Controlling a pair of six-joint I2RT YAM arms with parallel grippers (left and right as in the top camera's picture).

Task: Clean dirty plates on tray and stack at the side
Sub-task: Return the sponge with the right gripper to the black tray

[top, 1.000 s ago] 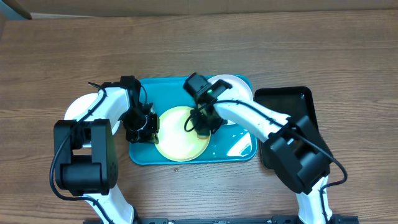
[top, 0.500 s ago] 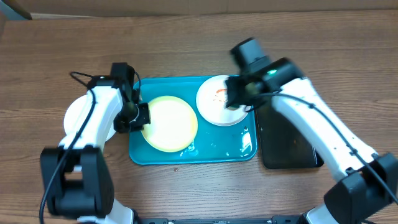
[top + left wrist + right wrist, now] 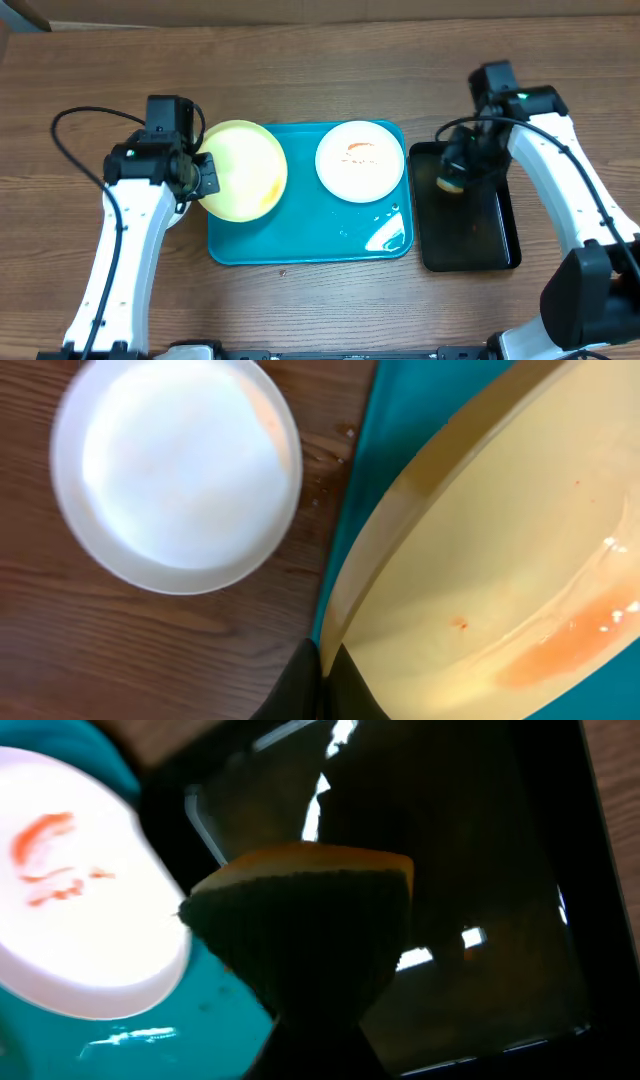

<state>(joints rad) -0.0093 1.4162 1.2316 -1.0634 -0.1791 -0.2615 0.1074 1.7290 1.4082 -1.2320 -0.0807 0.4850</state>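
Yellow plate has swung left (left fingers pinching its rim).

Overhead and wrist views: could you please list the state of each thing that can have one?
Yellow plate: tilted, gripped at its rim, faint orange smear on it.
Smeared white plate: flat on the tray, red sauce on it.
Other white plate: on the table, looks clean.
Tray: wet in patches.
Sponge: held over the black tray.
Left gripper: shut on the yellow plate.
Right gripper: shut on the sponge.
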